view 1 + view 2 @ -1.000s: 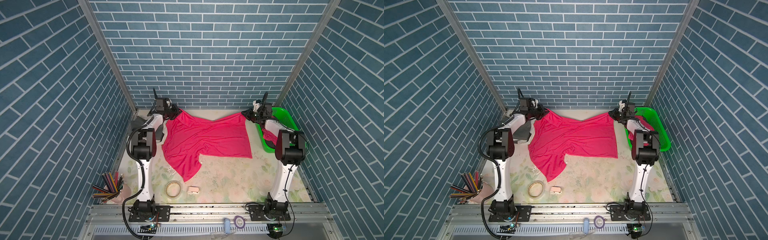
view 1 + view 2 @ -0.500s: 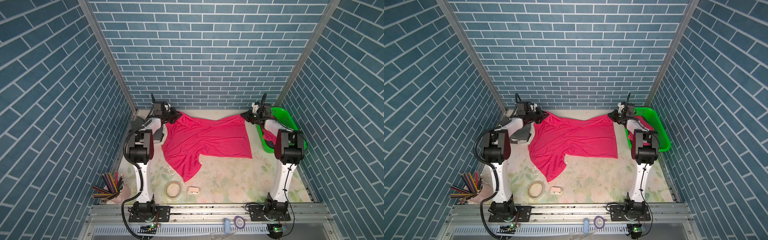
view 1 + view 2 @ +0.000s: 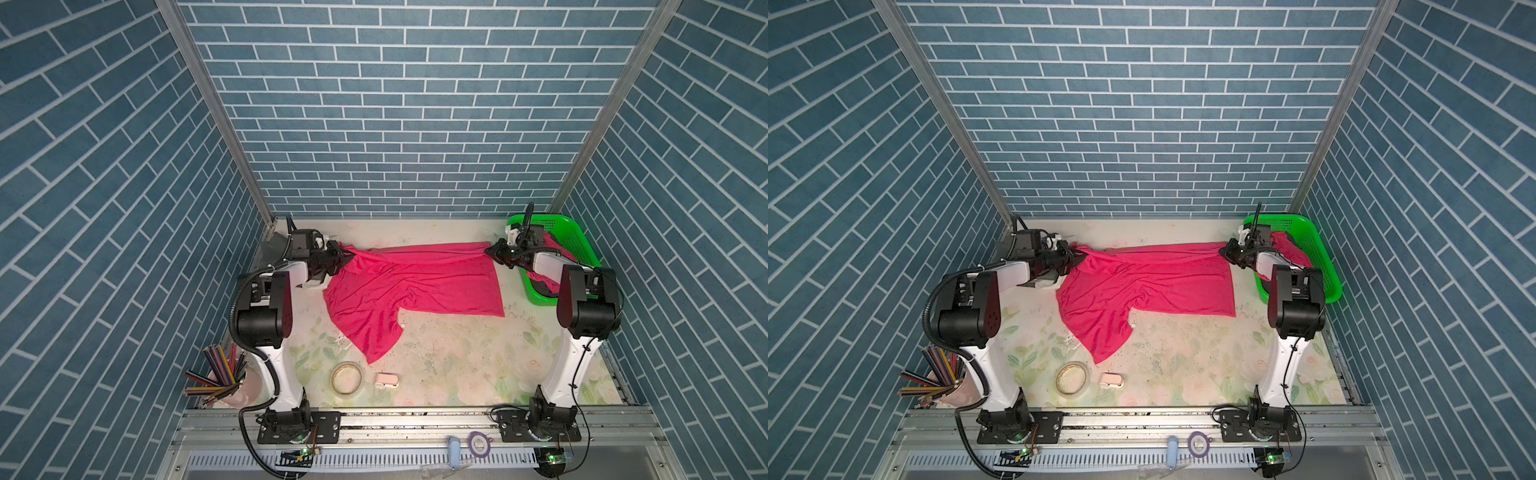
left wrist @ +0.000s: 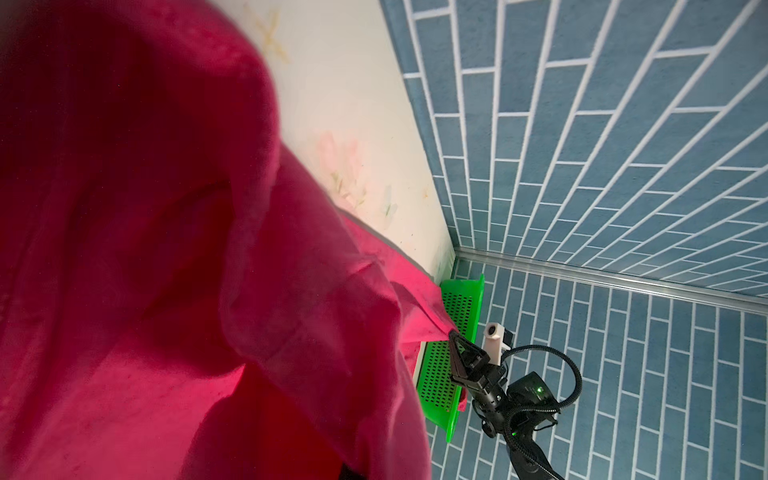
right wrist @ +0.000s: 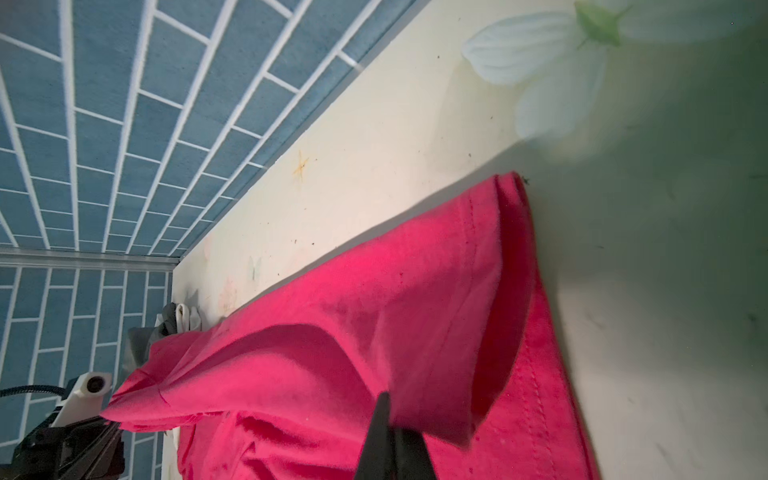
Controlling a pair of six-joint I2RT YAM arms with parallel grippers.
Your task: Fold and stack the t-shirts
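Note:
A bright magenta t-shirt [image 3: 415,282] [image 3: 1142,282] lies spread and wrinkled across the back of the table, one sleeve pointing to the front. My left gripper [image 3: 343,258] [image 3: 1077,258] is shut on its far left corner. My right gripper [image 3: 492,251] [image 3: 1225,251] is shut on its far right corner. In the right wrist view the black fingers [image 5: 386,440] pinch a fold of the hem [image 5: 490,291]. Cloth [image 4: 166,249] covers my own jaws in the left wrist view. More magenta cloth [image 3: 544,282] lies in the basket. Grey and white cloth [image 5: 174,320] sits behind the left arm.
A green mesh basket [image 3: 573,249] stands at the back right against the wall. Near the front lie a tape roll [image 3: 346,377] and a small white object [image 3: 386,380]. A cup of coloured pencils [image 3: 224,378] stands at the front left. Brick walls close in three sides.
Both grippers have come down toward the table with the shirt's far corners, and the far edge now lies low and stretched between them.

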